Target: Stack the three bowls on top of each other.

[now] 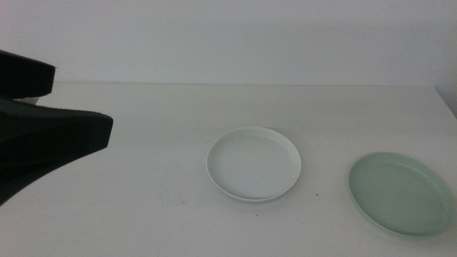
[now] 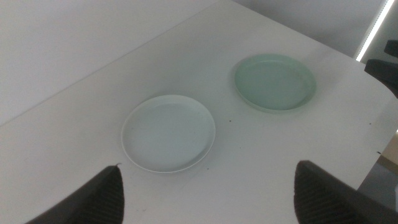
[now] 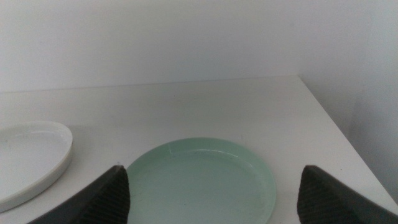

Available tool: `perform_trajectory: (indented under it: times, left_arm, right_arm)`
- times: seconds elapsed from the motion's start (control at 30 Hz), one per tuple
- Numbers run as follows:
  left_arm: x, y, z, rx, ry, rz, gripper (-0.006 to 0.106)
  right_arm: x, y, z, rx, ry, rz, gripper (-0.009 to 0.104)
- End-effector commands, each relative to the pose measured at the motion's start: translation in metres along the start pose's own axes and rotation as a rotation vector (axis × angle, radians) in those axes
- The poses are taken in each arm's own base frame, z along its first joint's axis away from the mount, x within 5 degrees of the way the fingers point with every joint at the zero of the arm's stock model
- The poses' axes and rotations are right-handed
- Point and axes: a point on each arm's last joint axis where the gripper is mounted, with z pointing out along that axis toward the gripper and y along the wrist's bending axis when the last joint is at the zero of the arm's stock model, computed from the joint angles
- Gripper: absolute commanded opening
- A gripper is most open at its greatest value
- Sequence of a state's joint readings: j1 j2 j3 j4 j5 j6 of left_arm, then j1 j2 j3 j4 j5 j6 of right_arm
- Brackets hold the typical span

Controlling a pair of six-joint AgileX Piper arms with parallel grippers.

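Two grippers, both with jaws spread wide and empty: left gripper (image 2: pixel 208 190) at frame left in the middle view, right gripper (image 3: pixel 214 190) low before the green bowl (image 1: pixel 401 194) at lower right. White bowl (image 1: pixel 253 163) sits centre, apart. No stacking begun; next probably calls for gripping one rim.

It looked like a bare lab or test room: a plain white counter (image 1: pixel 143 207) stood against a blank white wall (image 1: pixel 235 36), with only two plastic dishes, one white (image 1: pixel 253 163) and one mint (image 1: pixel 401 193), laid out under even light, and nothing homely in sight
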State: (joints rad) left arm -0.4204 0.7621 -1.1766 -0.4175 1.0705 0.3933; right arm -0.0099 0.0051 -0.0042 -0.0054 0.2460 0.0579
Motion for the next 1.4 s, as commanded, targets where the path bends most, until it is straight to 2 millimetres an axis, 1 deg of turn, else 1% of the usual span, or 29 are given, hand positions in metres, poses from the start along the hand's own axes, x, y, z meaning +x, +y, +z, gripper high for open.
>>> perform_trajectory:
  times: [0.0,0.17,0.3,0.4,0.5,0.57,0.67,0.77,0.83,0.93,1.3,1.37]
  left_arm:
    - [0.000,0.000,-0.001,-0.001,-0.006,-0.003,0.094]
    - [0.000,0.000,-0.001,-0.001,-0.006,-0.003,0.094]
    - [0.000,0.000,-0.001,-0.001,-0.006,-0.003,0.094]
    - [0.000,0.000,-0.001,-0.001,-0.006,-0.003,0.094]
    - [0.000,0.000,-0.001,-0.001,-0.006,-0.003,0.094]
    - [0.000,0.000,-0.001,-0.001,-0.006,-0.003,0.094]
    - [0.000,0.000,-0.001,-0.001,-0.006,-0.003,0.094]
    - [0.000,0.000,-0.001,-0.001,-0.006,-0.003,0.094]
    - [0.000,0.000,-0.001,-0.001,-0.006,-0.003,0.094]
    - [0.000,0.000,-0.001,-0.001,-0.006,-0.003,0.094]
    - [0.000,0.000,-0.001,-0.001,-0.006,-0.003,0.094]
    - [0.000,0.000,-0.001,-0.001,-0.006,-0.003,0.094]
  right_arm:
    - [0.000,0.000,0.000,0.006,-0.015,-0.006,0.093]
    - [-0.004,0.000,0.000,0.001,-0.058,0.002,0.093]
    - [-0.028,0.002,-0.005,-0.004,-0.080,0.024,0.093]
    - [-0.055,0.003,-0.002,-0.001,-0.032,0.022,0.093]
    - [-0.082,0.005,0.006,0.009,0.152,0.022,0.093]
    - [-0.098,0.005,0.015,0.018,0.327,0.022,0.093]
    - [-0.126,0.009,0.025,0.011,0.543,0.049,0.093]
    - [-0.151,0.013,0.030,-0.004,0.662,0.067,0.093]
    - [-0.162,0.013,0.036,-0.001,0.690,0.063,0.093]
    - [-0.169,0.015,0.043,-0.014,0.683,0.079,0.093]
    - [-0.170,0.016,0.046,-0.020,0.663,0.075,0.093]
    - [-0.171,0.013,0.052,0.008,0.681,0.065,0.093]
